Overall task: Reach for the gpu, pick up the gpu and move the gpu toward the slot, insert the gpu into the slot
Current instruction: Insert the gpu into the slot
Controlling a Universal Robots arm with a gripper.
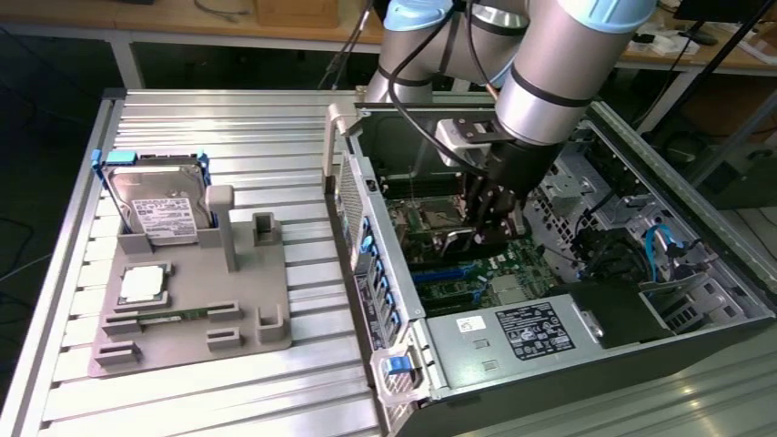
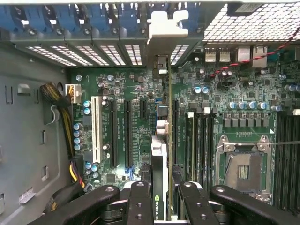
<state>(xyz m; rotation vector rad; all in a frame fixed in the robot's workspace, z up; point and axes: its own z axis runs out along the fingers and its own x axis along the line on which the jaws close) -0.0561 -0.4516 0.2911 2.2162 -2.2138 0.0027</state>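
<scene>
My fingers [image 2: 140, 201] grip the gpu [image 2: 159, 161] edge-on over the green motherboard [image 2: 117, 84], inside the case [image 1: 348, 177] at the exterior view's centre. Pickup is done. I cannot tell whether it has entered the slot.

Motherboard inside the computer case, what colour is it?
The motherboard is green, with dark connector strips across it. The wrist view shows it best.
</scene>
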